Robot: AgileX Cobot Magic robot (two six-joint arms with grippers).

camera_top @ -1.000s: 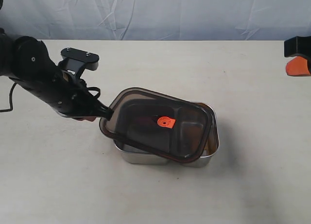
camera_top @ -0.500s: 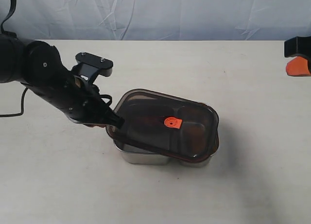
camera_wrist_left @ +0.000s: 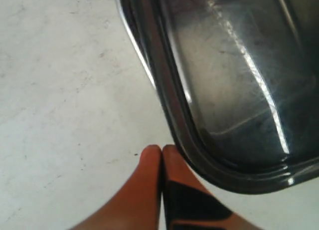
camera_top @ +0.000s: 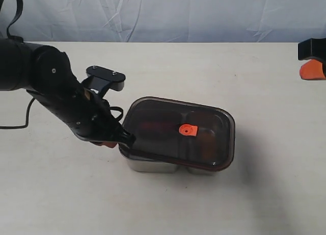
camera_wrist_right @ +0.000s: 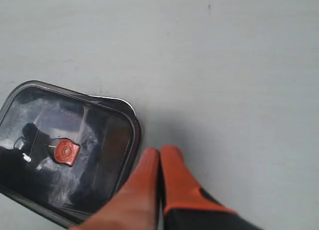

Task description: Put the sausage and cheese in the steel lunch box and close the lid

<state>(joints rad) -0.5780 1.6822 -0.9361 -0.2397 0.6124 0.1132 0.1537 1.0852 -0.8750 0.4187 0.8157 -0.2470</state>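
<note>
The dark tinted lid (camera_top: 173,116) lies over the steel lunch box (camera_top: 153,166), its left edge still a little raised; the orange valve (camera_top: 187,129) sits near its middle. A dim red streak under the lid looks like the sausage (camera_top: 152,126). The cheese cannot be made out through the tint. My left gripper (camera_top: 127,139) is shut with nothing in it, its tips against the lid's left rim (camera_wrist_left: 199,145). My right gripper (camera_top: 311,70) hangs shut at the far right, away from the box. The right wrist view shows the lid (camera_wrist_right: 107,140) and valve (camera_wrist_right: 66,152) beside the right gripper (camera_wrist_right: 160,150).
The box stands on a pale table (camera_top: 254,194) with a wrinkled white backdrop (camera_top: 178,16) behind it. The left arm's black body (camera_top: 51,87) reaches in from the left edge, and a cable (camera_top: 15,125) trails beside it.
The left gripper has moved right and forward, pushing the lid's left edge. The lid has slid right and dropped lower, now covering the box more squarely. The right gripper has stayed put.
</note>
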